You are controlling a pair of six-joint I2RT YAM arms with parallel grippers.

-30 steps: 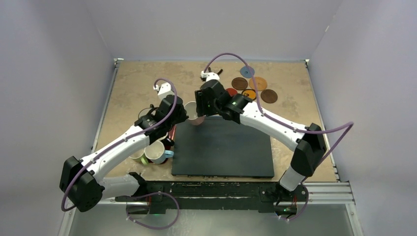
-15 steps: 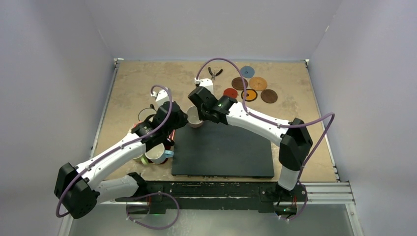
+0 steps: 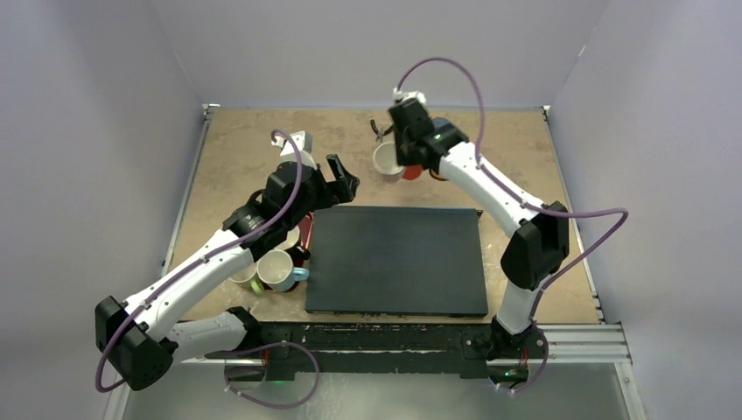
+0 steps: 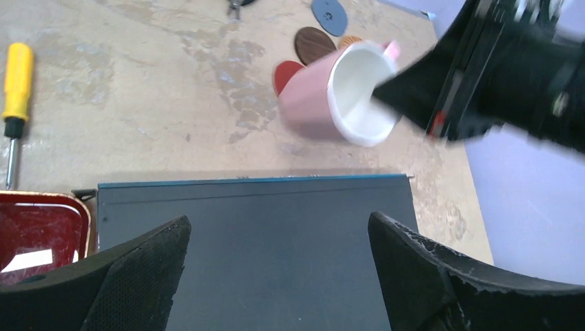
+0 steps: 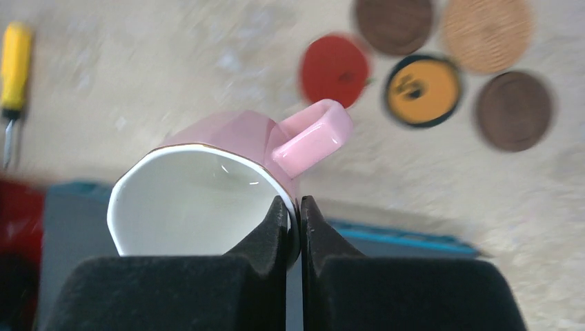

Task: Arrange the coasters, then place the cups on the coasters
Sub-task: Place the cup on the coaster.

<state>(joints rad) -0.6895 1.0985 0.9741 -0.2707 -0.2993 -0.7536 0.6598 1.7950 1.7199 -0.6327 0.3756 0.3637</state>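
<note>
A pale pink cup (image 3: 384,160) (image 5: 200,193) hangs tilted above the table, its rim pinched in my right gripper (image 3: 401,157) (image 5: 294,205), which is shut on it. Just beyond it lie the coasters: red (image 5: 334,69), yellow with black marks (image 5: 422,89), dark brown (image 5: 394,21), cork (image 5: 486,27) and brown (image 5: 514,110). The left wrist view also catches the grey-blue coaster (image 4: 330,15). My left gripper (image 3: 341,178) (image 4: 279,221) stands wide open and empty over the black mat's (image 4: 255,241) far edge. More cups (image 3: 278,269) sit half hidden under my left arm.
The black mat (image 3: 394,262) fills the table's near middle. A red tray (image 4: 41,234) lies at its left edge beside the remaining cups. A yellow screwdriver (image 4: 17,69) lies left of the pink cup, and pliers (image 3: 378,129) rest near the back wall.
The left gripper opened, let go of the pink cup and drew back. The right gripper shut on its rim and carried it back and to the right, toward the coasters.
</note>
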